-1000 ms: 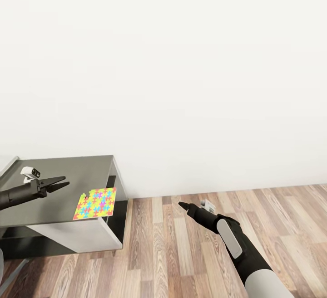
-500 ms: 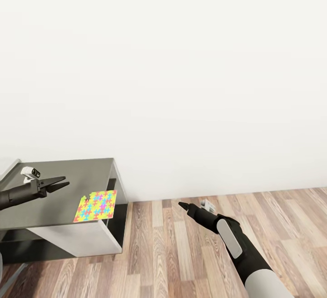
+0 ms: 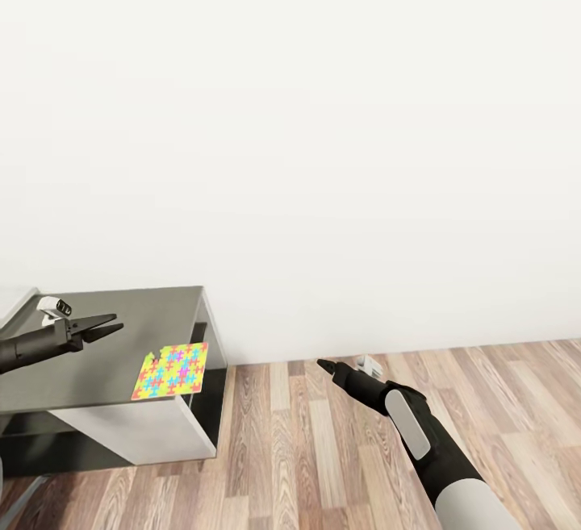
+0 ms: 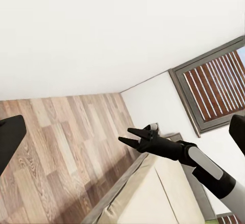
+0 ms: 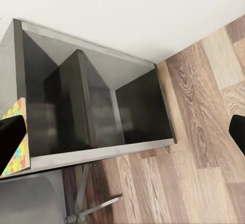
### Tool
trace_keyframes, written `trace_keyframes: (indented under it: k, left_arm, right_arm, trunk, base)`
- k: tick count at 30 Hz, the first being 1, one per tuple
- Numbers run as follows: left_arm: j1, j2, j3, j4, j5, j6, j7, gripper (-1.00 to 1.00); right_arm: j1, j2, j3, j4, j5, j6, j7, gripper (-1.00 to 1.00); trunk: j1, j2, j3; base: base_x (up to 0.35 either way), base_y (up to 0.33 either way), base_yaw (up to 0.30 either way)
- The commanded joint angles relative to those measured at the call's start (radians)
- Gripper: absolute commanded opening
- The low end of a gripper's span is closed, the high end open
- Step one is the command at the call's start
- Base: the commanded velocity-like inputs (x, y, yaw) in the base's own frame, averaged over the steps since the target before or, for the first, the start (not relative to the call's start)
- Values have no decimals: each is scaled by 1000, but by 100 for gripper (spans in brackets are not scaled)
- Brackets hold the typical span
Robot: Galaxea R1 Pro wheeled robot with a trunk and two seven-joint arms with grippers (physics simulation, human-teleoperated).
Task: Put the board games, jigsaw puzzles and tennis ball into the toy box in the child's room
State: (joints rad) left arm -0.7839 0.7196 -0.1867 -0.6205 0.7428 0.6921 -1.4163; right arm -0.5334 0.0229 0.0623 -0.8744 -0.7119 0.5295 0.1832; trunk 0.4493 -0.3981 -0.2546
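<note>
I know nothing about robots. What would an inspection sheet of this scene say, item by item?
Surface: dark grey side unit, its top bare except for one sheet; open shelves underneath, seen from the right wrist view.
Job's things: one jigsaw puzzle lying flat near the unit's front right corner.
Clutter: nothing seen.
Grippers: left tool hovers open over the unit top, holding nothing; right tool hangs over the floor, fingers wide apart in its wrist view, holding nothing.
Cables: nothing seen.
Surroundings: plain white wall, wood plank floor; the left wrist view shows a bed and a slatted window.
</note>
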Motion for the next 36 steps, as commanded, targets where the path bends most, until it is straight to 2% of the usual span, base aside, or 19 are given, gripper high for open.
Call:
trace_keyframes:
  k: [1, 9, 21, 36]
  left_arm:
    - [-2, 1, -7, 1, 7, 10, -3, 100]
    - [-2, 1, -7, 1, 7, 10, -3, 100]
    - [-2, 1, -7, 1, 7, 9, -3, 100]
    - [-2, 1, -7, 1, 7, 4, -3, 100]
  right_arm:
    - [-1, 0, -1, -1, -1, 4, 1, 100]
    - [-1, 0, 0, 0, -1, 4, 1, 100]
    - [-1, 0, -1, 0, -1, 4, 1, 100]
    - [-1, 0, -1, 2, -1, 4, 1, 100]
  trunk:
    - [1, -2, 0]
    - [1, -2, 13]
    - [1, -2, 33]
    - [1, -2, 58]
  base:
    - [0, 0, 0]
    - [31, 95, 0]
    - [115, 220, 0]
    - [16, 21, 0]
